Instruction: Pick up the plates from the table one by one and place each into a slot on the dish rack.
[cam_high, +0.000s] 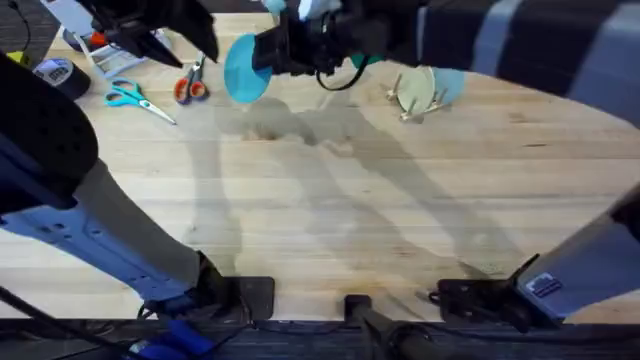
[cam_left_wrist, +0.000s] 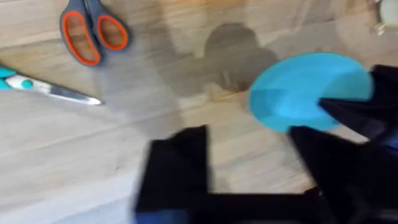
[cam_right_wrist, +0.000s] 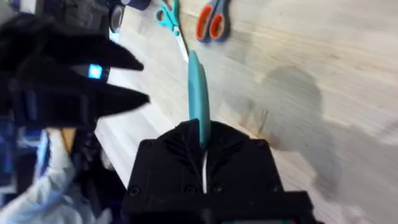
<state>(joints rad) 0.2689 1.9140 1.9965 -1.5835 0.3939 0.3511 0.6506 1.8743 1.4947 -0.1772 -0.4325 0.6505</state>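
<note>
A teal blue plate (cam_high: 243, 68) hangs on edge above the far side of the table (cam_high: 330, 210), with my right gripper (cam_high: 270, 58) shut on its rim. The right wrist view has the plate (cam_right_wrist: 198, 93) edge-on, rising from between the fingers (cam_right_wrist: 200, 140). My left gripper (cam_high: 170, 45) hovers open just left of the plate, holding nothing. In its own view the plate (cam_left_wrist: 305, 87) lies beyond its spread fingers (cam_left_wrist: 180, 162). The wooden dish rack (cam_high: 408, 100) stands to the right with a pale creamy plate (cam_high: 418, 86) upright in it.
Teal-handled scissors (cam_high: 135, 98) and orange-handled scissors (cam_high: 192, 85) lie at the far left, below the left gripper. Clutter sits at the far left corner (cam_high: 60, 70). Both arms cast shadows (cam_high: 300, 130) across the table's middle.
</note>
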